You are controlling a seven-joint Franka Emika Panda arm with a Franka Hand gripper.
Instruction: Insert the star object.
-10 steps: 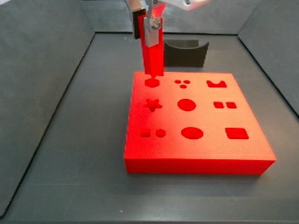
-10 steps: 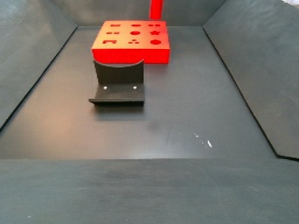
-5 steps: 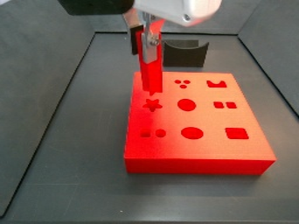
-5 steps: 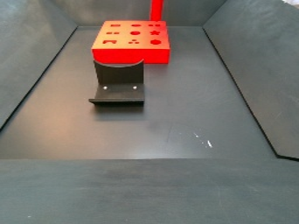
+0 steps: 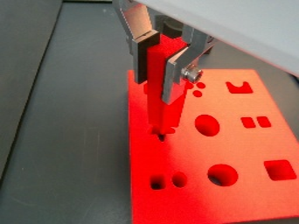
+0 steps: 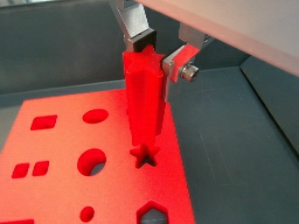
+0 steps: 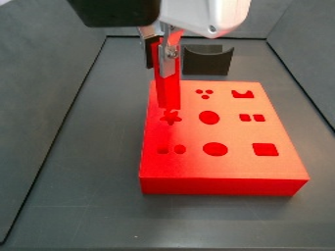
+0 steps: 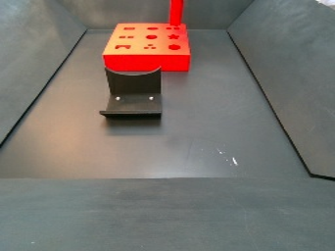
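The star object (image 7: 165,83) is a long red peg with a star cross-section, held upright. It also shows in both wrist views (image 5: 156,101) (image 6: 145,101). My gripper (image 7: 163,44) is shut on its upper end; the silver fingers (image 5: 179,68) (image 6: 177,63) press it from both sides. The peg's lower end is at the star-shaped hole (image 6: 143,158) (image 7: 170,118) near the left edge of the big red block (image 7: 242,142). I cannot tell whether the tip has gone in. In a side view (image 8: 175,12) the peg rises above the block (image 8: 147,49), with the gripper out of frame.
The red block has several other shaped holes: circles, squares, a notch. The dark fixture (image 7: 207,59) stands behind the block, and in front of it in a side view (image 8: 132,95). Grey bin walls (image 7: 72,88) surround the dark floor.
My gripper has carried the peg along the block's left column, from the round hole at the back to the star hole, and lowered it a little.
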